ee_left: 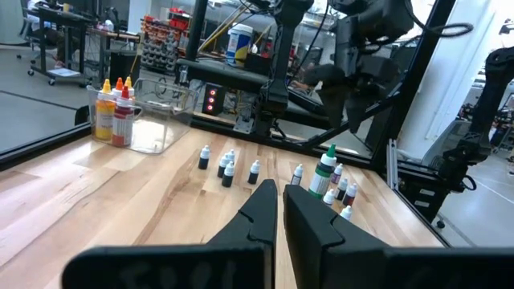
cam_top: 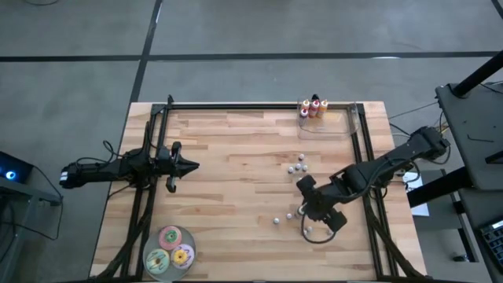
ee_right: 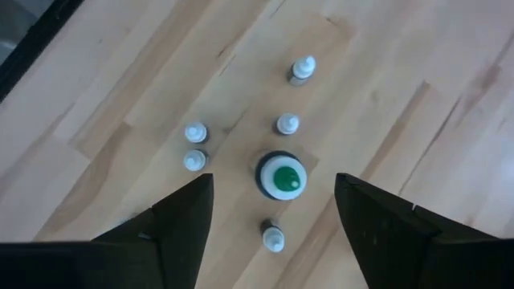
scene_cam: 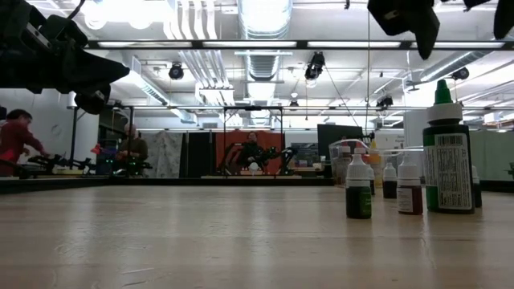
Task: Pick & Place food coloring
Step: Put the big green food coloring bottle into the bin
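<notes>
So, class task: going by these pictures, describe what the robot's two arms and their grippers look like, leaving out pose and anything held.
Both arms are dark, near-black jointed segments. The left gripper ends in two slim black fingers tapering to points. The right gripper has broad, wedge-shaped black fingers, and a thin dark cable loop hangs beside it. No markings can be made out on either.

A light wooden table carries 3 flat round discs, pink, green and yellow, clustered near its front left corner. A clear plastic tray sits at the far right edge. Beyond the table, a person in red leans over a bench, and a second person stands nearby.
</notes>
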Tool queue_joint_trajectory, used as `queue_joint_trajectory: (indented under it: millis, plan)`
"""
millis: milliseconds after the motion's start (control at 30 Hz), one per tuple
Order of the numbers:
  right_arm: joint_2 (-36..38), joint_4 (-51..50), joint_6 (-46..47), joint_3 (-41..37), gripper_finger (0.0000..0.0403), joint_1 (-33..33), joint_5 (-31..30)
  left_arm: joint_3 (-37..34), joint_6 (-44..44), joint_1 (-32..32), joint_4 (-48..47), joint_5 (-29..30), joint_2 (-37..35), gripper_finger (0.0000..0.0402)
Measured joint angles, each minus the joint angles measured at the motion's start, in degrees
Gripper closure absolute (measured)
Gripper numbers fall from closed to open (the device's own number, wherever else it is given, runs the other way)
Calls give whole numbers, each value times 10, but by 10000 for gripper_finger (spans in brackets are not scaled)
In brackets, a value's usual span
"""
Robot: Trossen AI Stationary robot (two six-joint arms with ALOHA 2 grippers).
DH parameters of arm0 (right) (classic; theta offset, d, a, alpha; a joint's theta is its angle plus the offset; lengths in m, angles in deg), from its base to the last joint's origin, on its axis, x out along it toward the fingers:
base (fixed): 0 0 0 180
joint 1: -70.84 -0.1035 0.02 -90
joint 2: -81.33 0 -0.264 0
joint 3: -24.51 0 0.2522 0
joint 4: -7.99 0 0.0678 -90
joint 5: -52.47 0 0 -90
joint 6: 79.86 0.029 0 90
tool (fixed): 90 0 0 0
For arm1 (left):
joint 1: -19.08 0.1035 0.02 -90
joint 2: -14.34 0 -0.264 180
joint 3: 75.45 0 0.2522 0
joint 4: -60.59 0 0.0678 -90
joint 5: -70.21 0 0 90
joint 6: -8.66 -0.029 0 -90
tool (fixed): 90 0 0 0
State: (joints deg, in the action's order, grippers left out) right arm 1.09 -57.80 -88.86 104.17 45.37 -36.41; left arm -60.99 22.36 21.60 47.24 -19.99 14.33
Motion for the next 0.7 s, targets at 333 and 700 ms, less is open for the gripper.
queue_joint_trajectory:
  millis: [333, 700]
  plan:
    - [-57, 1, 0, 0, 149, -1, 0, 0, 0, 0, 0, 0, 0, 402]
    - [-89, 7, -10, -8, 161, 2, -27, 0, 0, 0, 0, 0, 0, 402]
